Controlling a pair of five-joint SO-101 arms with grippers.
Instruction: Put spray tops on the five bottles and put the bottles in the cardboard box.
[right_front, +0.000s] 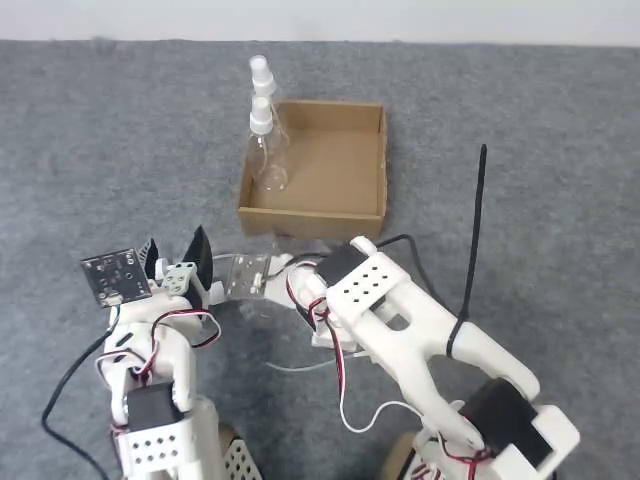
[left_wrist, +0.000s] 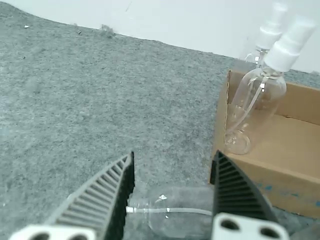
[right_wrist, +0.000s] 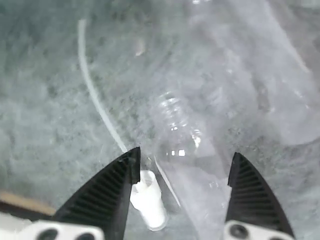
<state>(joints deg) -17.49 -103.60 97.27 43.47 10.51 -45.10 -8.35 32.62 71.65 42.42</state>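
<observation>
Capping step, judged: two topped bottles (right_front: 268, 150) in cardboard box (right_front: 310, 213) | left gripper (left_wrist: 174, 156) open above lying bottle (left_wrist: 170, 216) | right gripper (right_wrist: 186, 152) open above uncapped bottle (right_wrist: 180, 142), spray top (right_wrist: 148, 200) | next: probably grip top.

We're looking down past the right gripper (right_wrist: 186, 152), its two black toothed fingers (right_wrist: 107, 195) spread wide apart over grey carpet (right_wrist: 40, 125). Between them lies a clear bottle (right_wrist: 192, 185) on its side, and we can see its threaded neck (right_wrist: 172, 110) bare, no cap on it, pointing away from the gripper. Just beside one finger sits a white spray top (right_wrist: 148, 202), loose on the carpet. Its thin dip tube (right_wrist: 97, 95) runs away across the carpet. Beyond the bottle we make out more clear plastic (right_wrist: 260, 75), too blurred to tell apart.
</observation>
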